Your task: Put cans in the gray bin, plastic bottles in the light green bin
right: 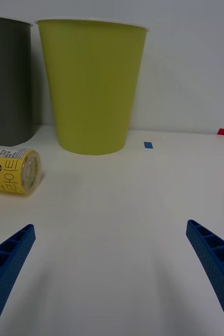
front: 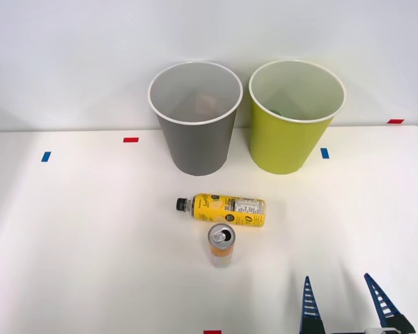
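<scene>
A small orange can with a silver pull-tab top stands on the white table, top up. Just behind it a yellow plastic bottle lies on its side, black cap pointing left. The gray bin stands upright at the back, with the light green bin to its right. My right gripper hangs open near the front edge, right of the can, with nothing between its blue ribbed fingers.
Small tape marks dot the white table: blue and red at the left, blue and red at the right, red at the front edge. A pale wall stands behind the bins.
</scene>
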`<state>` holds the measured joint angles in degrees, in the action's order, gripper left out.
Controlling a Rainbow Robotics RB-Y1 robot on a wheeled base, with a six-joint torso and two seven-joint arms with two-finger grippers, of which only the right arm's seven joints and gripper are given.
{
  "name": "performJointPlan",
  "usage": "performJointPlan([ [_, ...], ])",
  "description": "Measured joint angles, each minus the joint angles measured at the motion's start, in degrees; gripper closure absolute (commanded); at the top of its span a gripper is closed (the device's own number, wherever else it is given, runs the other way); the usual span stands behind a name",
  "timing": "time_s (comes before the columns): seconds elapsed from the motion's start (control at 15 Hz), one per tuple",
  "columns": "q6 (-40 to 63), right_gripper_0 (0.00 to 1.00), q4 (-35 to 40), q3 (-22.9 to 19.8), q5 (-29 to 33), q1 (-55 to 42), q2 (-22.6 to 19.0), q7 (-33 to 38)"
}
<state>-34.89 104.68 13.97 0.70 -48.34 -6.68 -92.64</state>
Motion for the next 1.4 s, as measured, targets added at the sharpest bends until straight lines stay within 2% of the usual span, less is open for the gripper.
performJointPlan([
  [0.67, 0.0, 0.00, 0.0, 0.0, 0.0, 0.0, 0.0, 0.0],
  [0.93, 0.1, 0.00, -3.2, 0.7, 0.5, 1.1, -1.0, -0.6],
  [1.13, -1.0, 0.00, -2.9, 2.8, 1.0, 2.8, -5.6, -1.1],
  [1.4, -2.1, 0.00, -2.5, 7.3, -0.8, 5.8, -14.7, -0.1],
])
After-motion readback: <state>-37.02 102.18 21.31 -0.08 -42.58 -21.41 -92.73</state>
